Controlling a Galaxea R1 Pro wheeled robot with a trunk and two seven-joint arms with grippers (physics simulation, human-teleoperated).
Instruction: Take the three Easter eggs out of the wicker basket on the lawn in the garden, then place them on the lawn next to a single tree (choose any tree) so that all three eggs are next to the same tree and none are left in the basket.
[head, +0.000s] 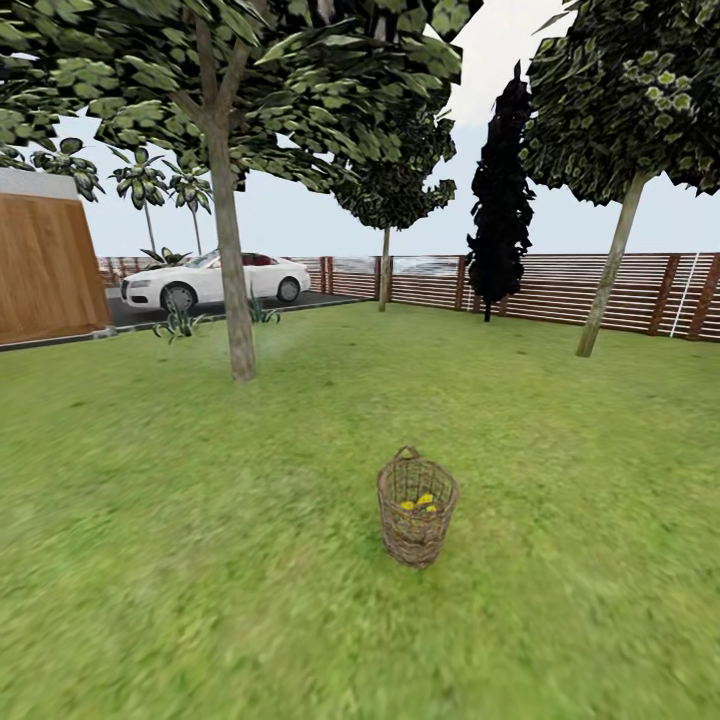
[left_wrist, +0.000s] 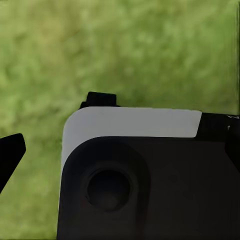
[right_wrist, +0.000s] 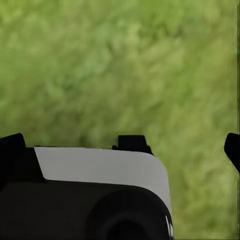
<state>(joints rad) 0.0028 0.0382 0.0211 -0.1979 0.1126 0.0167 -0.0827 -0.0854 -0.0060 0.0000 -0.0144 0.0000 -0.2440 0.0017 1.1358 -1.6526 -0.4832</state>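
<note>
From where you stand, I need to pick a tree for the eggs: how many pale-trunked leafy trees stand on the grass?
3: one left of the basket at, one far back by the fence, one leaning at right.

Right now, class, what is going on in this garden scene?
Nothing is being handled yet. The wicker basket stands upright on the lawn ahead of the robot, with yellow Easter eggs still inside it. A grey-trunked tree stands farther back on the left, another to the right by the fence. Both wrist cameras look down at grass past parts of the robot's own body.
</note>
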